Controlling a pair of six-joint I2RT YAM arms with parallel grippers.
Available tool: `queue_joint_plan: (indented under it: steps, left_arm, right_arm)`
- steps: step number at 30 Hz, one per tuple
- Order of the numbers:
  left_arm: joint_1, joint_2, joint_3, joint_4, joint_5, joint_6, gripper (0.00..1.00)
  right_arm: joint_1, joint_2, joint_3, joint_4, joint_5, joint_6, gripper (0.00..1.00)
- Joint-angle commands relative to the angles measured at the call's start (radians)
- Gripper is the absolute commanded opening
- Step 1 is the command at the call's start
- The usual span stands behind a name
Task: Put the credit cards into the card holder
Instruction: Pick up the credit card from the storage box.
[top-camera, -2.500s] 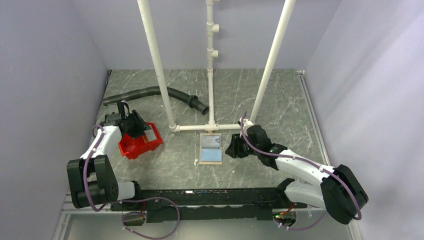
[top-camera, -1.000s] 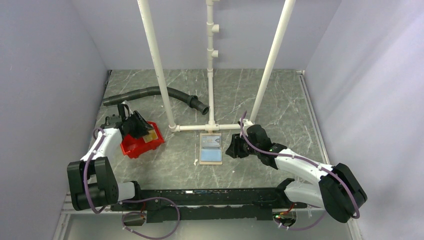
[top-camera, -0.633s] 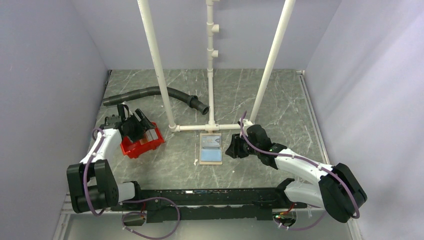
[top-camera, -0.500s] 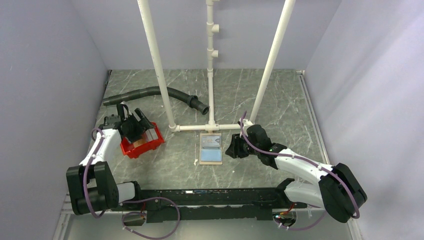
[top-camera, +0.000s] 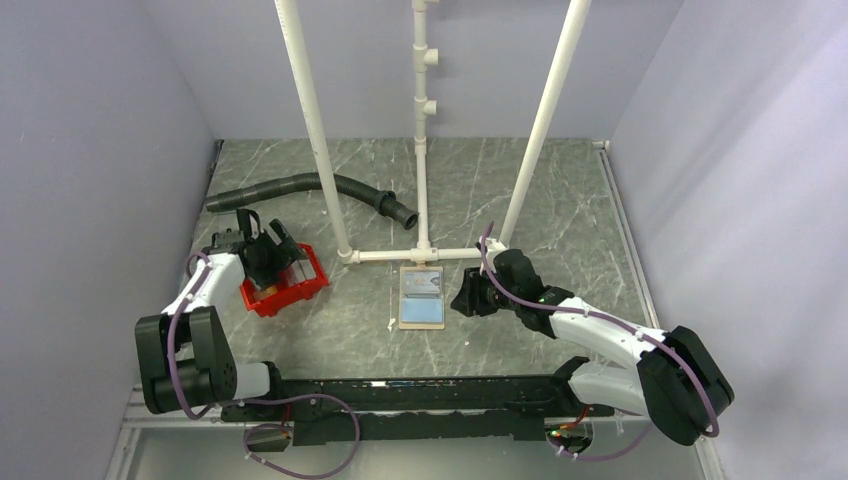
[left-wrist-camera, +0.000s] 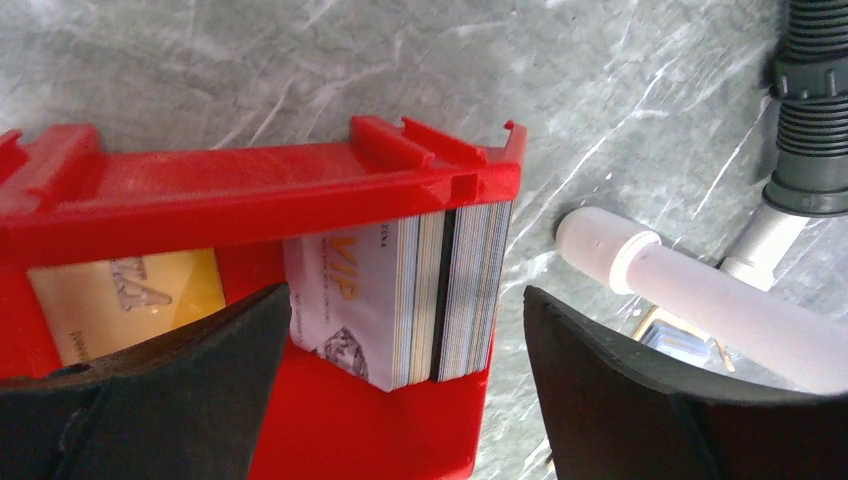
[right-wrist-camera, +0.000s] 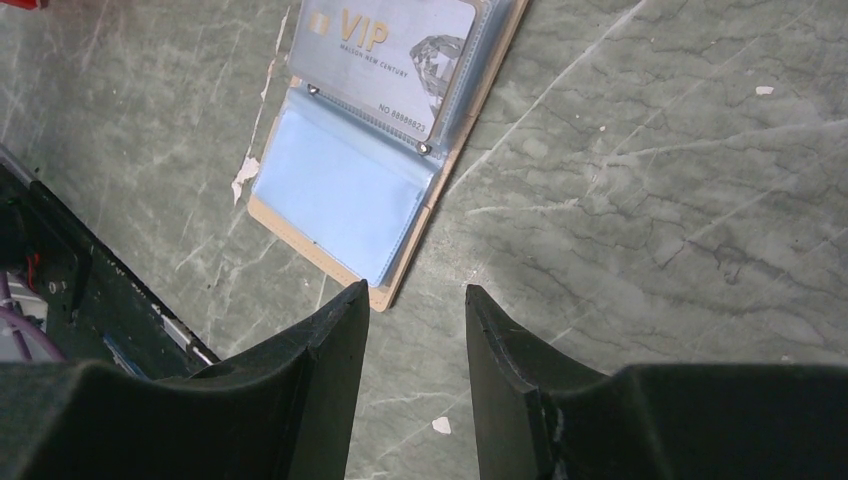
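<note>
Red plastic bin on grey marbled table; black ribbed hose behind; white pipe frame upright

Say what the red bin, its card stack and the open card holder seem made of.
Red rectangular bin: moulded plastic, semi-gloss, with notched rim tabs. Stack of pale cards: thin rigid plastic, likely, with printed glossy faces and layered edges. Open tan card holder: clear glossy plastic sleeves; the cover, seen only at its edge, may be leather or imitation.
</note>
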Motion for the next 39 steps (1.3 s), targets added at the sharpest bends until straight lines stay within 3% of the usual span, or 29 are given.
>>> queue_joint_plan:
  steps: [1, 10, 15, 22, 26, 35, 39]
  left_arm:
    - [0.000, 0.024, -0.029, 0.139, 0.074, -0.021, 0.88]
    - [0.000, 0.025, -0.016, 0.190, 0.118, -0.034, 0.58]
    - [0.000, 0.008, -0.016, 0.168, 0.109, -0.024, 0.47]
    - [0.000, 0.008, -0.008, 0.146, 0.106, -0.011, 0.37]
    - [0.000, 0.008, 0.005, 0.112, 0.100, -0.002, 0.24]
    - [0.000, -0.053, 0.030, 0.010, 0.041, 0.024, 0.14]
    - [0.000, -0.072, 0.053, -0.043, 0.014, 0.038, 0.05]
  right_arm:
    - [-0.006, 0.011, 0.026, 0.044, -0.018, 0.002, 0.43]
    - [-0.006, 0.000, 0.027, 0.032, -0.011, 0.000, 0.43]
    - [-0.007, 0.008, 0.028, 0.039, -0.017, 0.003, 0.43]
    - [-0.007, 0.009, 0.031, 0.034, -0.014, 0.000, 0.42]
    - [-0.008, 0.010, 0.029, 0.037, -0.016, 0.002, 0.42]
    - [-0.008, 0.009, 0.037, 0.034, -0.019, -0.002, 0.42]
    - [-0.008, 0.007, 0.039, 0.032, -0.019, -0.001, 0.42]
